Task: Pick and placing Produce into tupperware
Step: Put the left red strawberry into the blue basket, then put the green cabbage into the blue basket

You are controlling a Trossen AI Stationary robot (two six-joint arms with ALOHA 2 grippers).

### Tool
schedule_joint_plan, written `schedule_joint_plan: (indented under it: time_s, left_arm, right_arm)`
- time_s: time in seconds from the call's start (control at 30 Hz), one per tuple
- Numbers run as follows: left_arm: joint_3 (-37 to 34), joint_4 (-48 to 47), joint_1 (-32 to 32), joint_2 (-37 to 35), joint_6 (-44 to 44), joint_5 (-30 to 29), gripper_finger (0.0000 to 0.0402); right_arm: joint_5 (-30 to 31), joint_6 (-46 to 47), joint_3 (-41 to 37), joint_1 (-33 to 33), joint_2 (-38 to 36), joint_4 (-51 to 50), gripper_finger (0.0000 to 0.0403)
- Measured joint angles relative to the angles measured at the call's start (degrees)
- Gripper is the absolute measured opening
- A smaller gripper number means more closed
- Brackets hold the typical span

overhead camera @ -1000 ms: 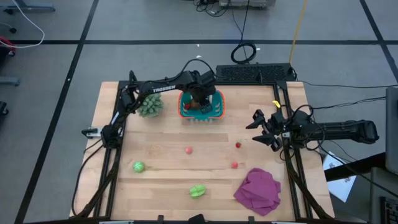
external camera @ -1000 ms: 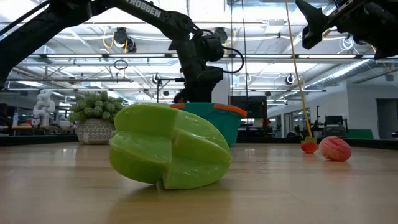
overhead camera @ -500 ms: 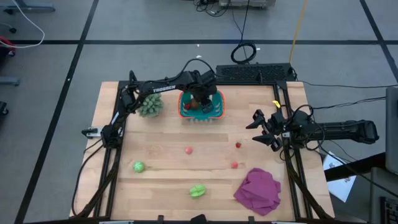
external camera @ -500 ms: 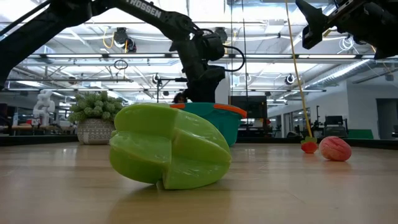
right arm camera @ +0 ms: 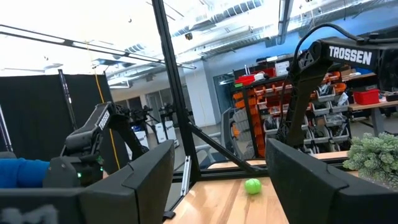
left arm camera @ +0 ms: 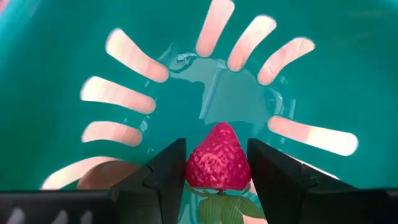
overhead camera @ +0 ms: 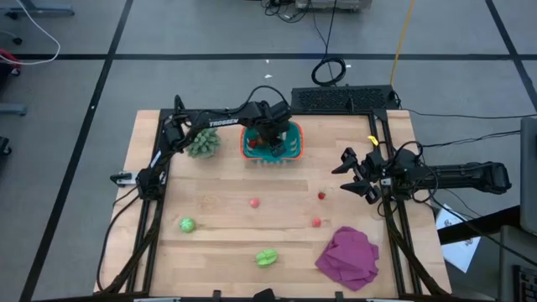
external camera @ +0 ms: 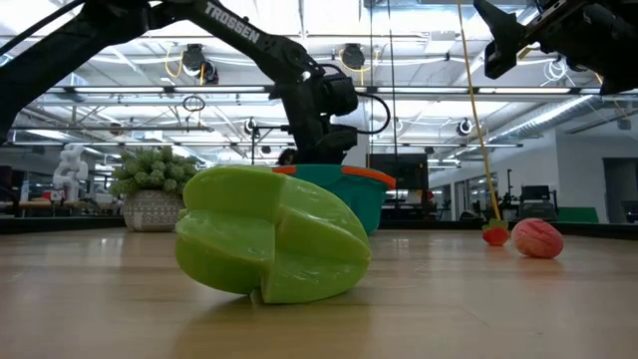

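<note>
The tupperware (overhead camera: 291, 151) is a teal tub with an orange-red rim at the table's far middle. My left gripper (overhead camera: 268, 132) reaches down into it and is shut on a red toy strawberry (left arm camera: 217, 158). A tan rounded piece (left arm camera: 102, 177) lies on the tub's slotted base (left arm camera: 62, 50). Three small red pieces (overhead camera: 255, 202) (overhead camera: 321, 195) (overhead camera: 316, 222) and two light-green ones (overhead camera: 186, 224) (overhead camera: 267, 257) rest on the table. My right gripper (overhead camera: 352, 174) is open, raised near the right edge. My left gripper pinches the strawberry's two sides (left arm camera: 193, 165) between its fingers (left arm camera: 165, 171), coming from above and pointing down into the tub. The pointed tip (left arm camera: 219, 129) faces the base and the green leaves face the wrist. Whether the tip touches the base cannot be told.
A spiky grey-green plant (overhead camera: 202, 143) in a pot stands just left of the tub. A magenta cloth (overhead camera: 348, 258) lies at the near right. A keyboard (overhead camera: 344, 99) sits at the far edge. In the low view the green piece (external camera: 274, 247) fills the foreground before the tub (external camera: 354, 199).
My left gripper has moved down, deeper into the tub, still shut on the strawberry. Nothing on the table has shifted.
</note>
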Motion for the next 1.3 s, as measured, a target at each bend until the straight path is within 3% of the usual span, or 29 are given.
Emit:
schedule_joint_plan:
  time_s: [0.4,0.67,0.87,1.07,1.3]
  left_arm:
    - [-2.49,1.37,0.12,0.0,-0.16,-0.15,0.0178]
    - [-2.49,2.68,0.12,0.0,0.03,-0.44,0.0234]
    - [-1.73,2.24,0.27,0.0,0.24,-5.26,0.026]
    - [5.39,-0.69,0.77,0.0,1.08,-5.86,0.0265]
    - [21.06,-14.93,-0.11,0.0,1.66,-6.34,0.0258]
  right_arm:
    - [0.0,0.26,0.0,-0.01,0.0,0.0,0.0242]
    - [0.0,0.37,0.0,-0.02,0.0,-0.02,0.0242]
    - [0.0,0.39,0.0,-0.02,0.0,-0.03,0.0242]
    - [0.0,0.42,0.0,-0.02,0.0,-0.02,0.0242]
    - [0.0,0.44,0.0,-0.02,0.0,0.0,0.0242]
